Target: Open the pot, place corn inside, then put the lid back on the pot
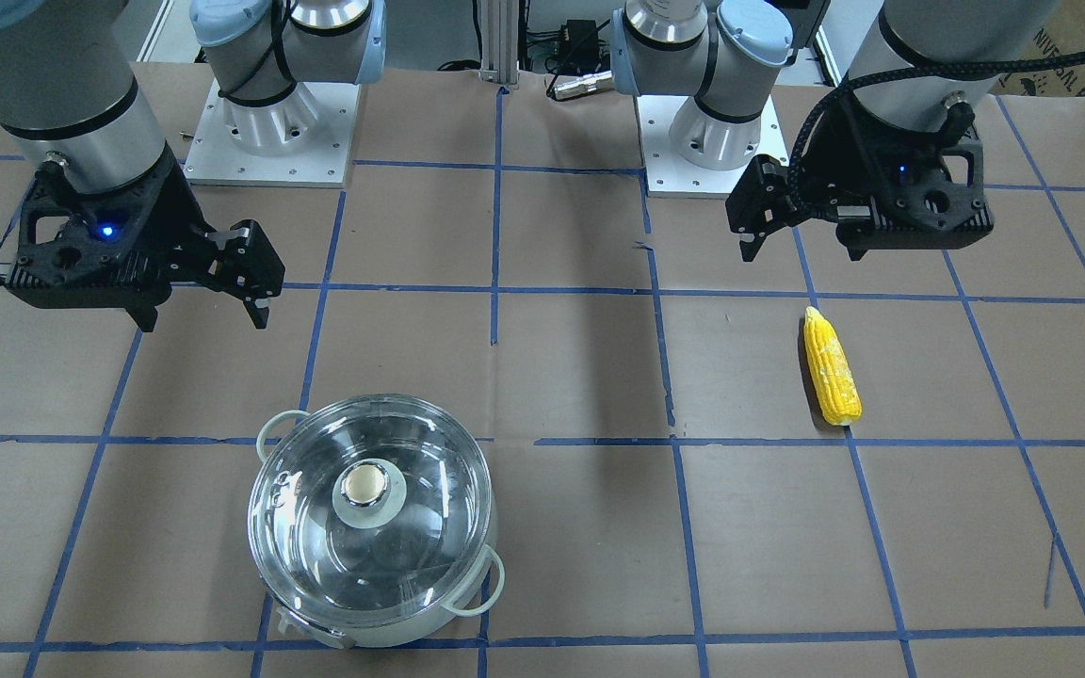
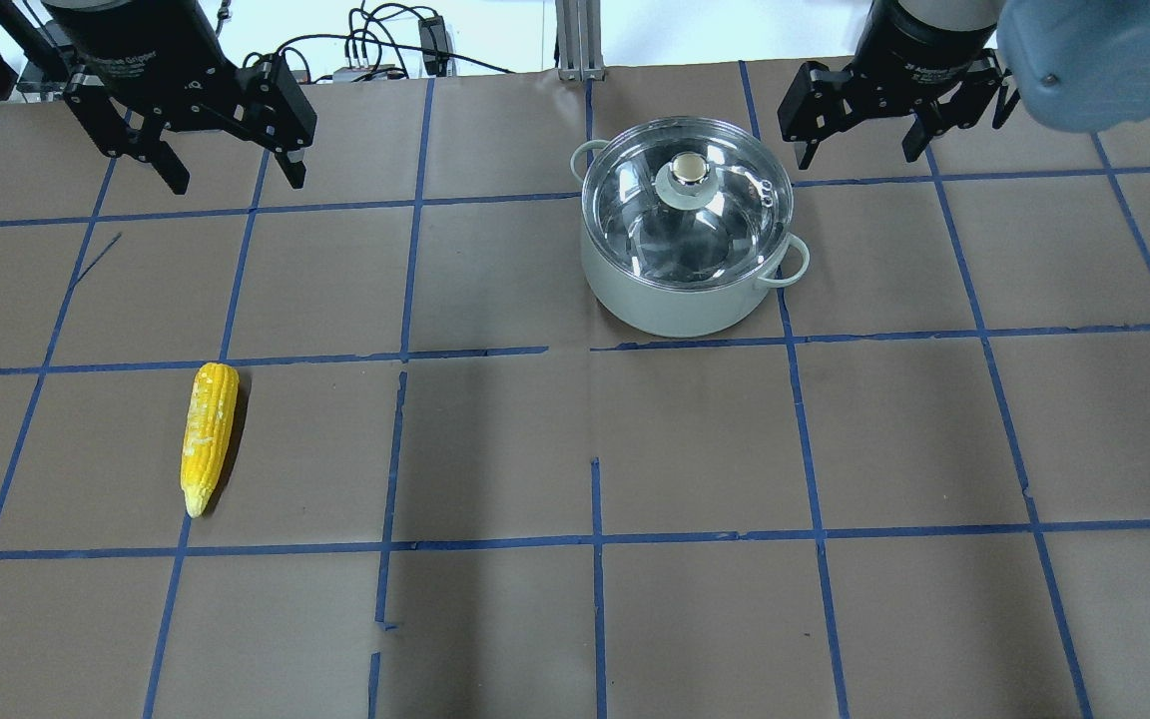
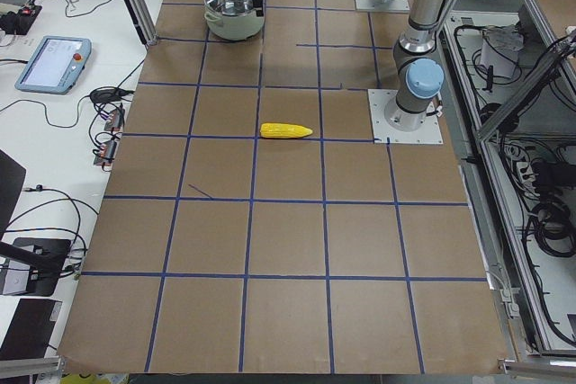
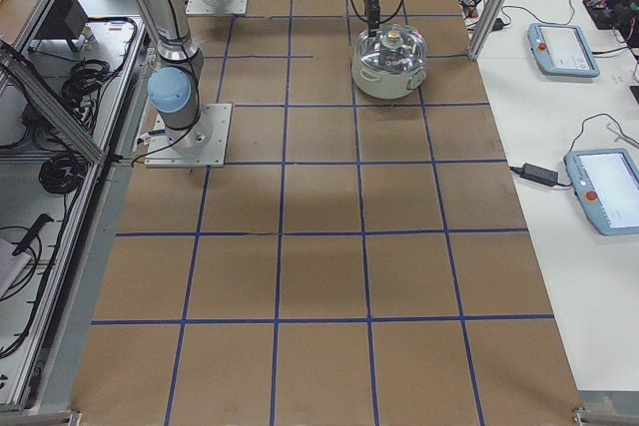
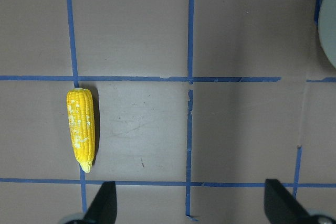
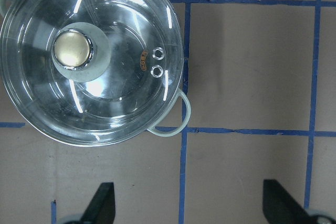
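Observation:
The pot [image 2: 670,312] stands on the far right part of the table, with the glass lid [image 2: 725,225] shut on it and the knob [image 2: 690,172] on top. The right wrist view looks down on the lid [image 6: 121,77]. My right gripper [image 2: 862,150] hangs open and empty just to the right of the pot. The corn [image 2: 208,434] lies flat on the left part of the table and also shows in the left wrist view [image 5: 80,129]. My left gripper [image 2: 236,180] hangs open and empty, well above the table.
Brown paper with a blue tape grid [image 2: 595,539] covers the table. The two arm bases [image 1: 269,122] [image 1: 707,132] stand on plates at the robot's edge. Tablets [image 4: 609,187] and cables lie on side tables beyond the far edge.

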Robot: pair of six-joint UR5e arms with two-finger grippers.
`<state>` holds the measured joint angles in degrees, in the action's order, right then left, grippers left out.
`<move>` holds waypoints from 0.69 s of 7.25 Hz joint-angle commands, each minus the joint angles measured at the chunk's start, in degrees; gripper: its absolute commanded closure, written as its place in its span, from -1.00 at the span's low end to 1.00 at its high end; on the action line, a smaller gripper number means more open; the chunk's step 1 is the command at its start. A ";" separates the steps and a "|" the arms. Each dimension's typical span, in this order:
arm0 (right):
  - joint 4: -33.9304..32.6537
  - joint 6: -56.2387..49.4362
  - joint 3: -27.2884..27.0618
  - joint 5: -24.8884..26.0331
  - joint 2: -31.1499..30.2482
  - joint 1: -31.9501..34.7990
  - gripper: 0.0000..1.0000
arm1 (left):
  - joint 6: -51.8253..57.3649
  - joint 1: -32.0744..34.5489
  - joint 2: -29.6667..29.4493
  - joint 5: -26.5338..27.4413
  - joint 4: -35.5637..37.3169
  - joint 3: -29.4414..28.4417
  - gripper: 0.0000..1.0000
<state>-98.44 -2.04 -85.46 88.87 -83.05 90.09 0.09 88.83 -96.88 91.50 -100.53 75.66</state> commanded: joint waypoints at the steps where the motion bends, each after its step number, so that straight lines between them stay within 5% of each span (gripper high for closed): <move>1: -0.08 0.02 -0.15 -0.01 0.08 0.00 -1.00 | 0.26 0.20 0.98 -0.01 -0.10 1.15 -1.00; 5: -2.98 -0.34 -0.24 -0.10 -0.01 0.00 -1.00 | 0.61 0.21 1.51 -0.01 0.07 1.95 -1.00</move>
<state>-100.51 -2.27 -85.69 88.77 -83.05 90.03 0.52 89.03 -95.50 91.56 -100.43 77.49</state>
